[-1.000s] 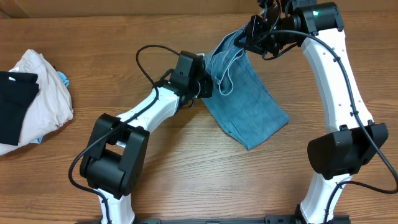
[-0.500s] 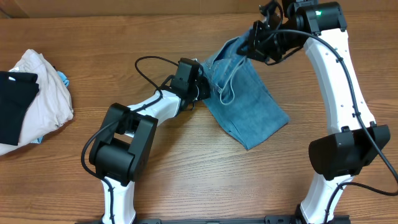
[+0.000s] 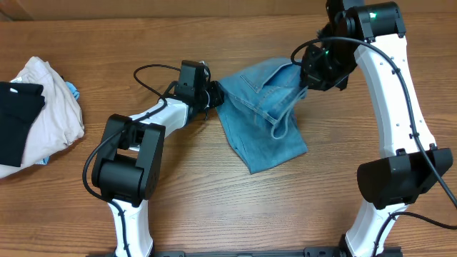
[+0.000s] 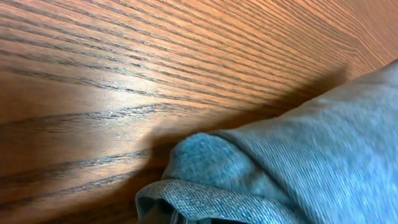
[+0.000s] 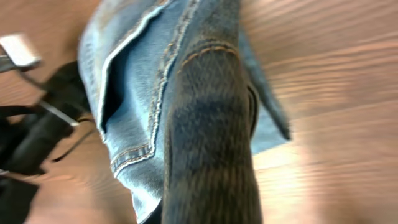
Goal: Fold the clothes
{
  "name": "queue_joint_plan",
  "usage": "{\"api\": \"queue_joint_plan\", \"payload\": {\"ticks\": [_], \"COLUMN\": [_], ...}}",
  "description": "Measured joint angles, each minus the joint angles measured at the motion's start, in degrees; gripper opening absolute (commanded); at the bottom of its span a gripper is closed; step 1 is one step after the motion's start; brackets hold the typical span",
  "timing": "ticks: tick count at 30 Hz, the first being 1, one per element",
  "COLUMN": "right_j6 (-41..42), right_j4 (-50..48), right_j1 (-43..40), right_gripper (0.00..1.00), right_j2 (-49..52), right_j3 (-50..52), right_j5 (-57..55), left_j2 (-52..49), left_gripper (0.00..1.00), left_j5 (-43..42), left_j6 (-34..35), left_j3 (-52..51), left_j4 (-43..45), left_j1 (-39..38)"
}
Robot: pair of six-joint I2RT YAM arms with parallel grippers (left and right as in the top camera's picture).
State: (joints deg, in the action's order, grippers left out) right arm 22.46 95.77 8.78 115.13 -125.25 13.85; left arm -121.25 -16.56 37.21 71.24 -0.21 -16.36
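The light-blue denim jeans (image 3: 260, 118) lie bunched and partly folded at the table's middle, with a loose strip looping down near their right side. My left gripper (image 3: 213, 95) is shut on the jeans' left edge, low at the table; the left wrist view shows the denim fold (image 4: 249, 180) close up, fingers hidden. My right gripper (image 3: 307, 71) is shut on the jeans' upper right part and holds it lifted above the table. In the right wrist view the jeans (image 5: 143, 81) hang with seams showing, and dark denim covers the fingers.
A pile of white/cream cloth (image 3: 46, 114) with a black garment (image 3: 16, 118) on it lies at the table's left edge. Cables loop off the left arm near the jeans.
The left gripper has pulled the jeans to the left. The right gripper came down and back, and the jeans' lower part now lies more folded and further left.
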Motion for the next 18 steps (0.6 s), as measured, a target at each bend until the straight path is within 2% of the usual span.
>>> {"api": "queue_joint_plan", "payload": {"ticks": [6, 18], "right_j6": [0.0, -2.2], "right_j4": [0.5, 0.7], "right_j1": [0.1, 1.1], "right_gripper": [0.09, 0.09], "right_j2": [-0.2, -0.2], "right_j3": [2.3, 6.0], "right_j5": [-2.9, 1.6], "left_j2": [0.0, 0.2], "left_gripper": [0.18, 0.31], "left_j5": [-0.3, -1.7], "left_j6": [0.0, -0.6], "left_j3": [0.0, 0.0], "left_j4": [0.0, 0.6], "left_j1": [0.0, 0.1]}}
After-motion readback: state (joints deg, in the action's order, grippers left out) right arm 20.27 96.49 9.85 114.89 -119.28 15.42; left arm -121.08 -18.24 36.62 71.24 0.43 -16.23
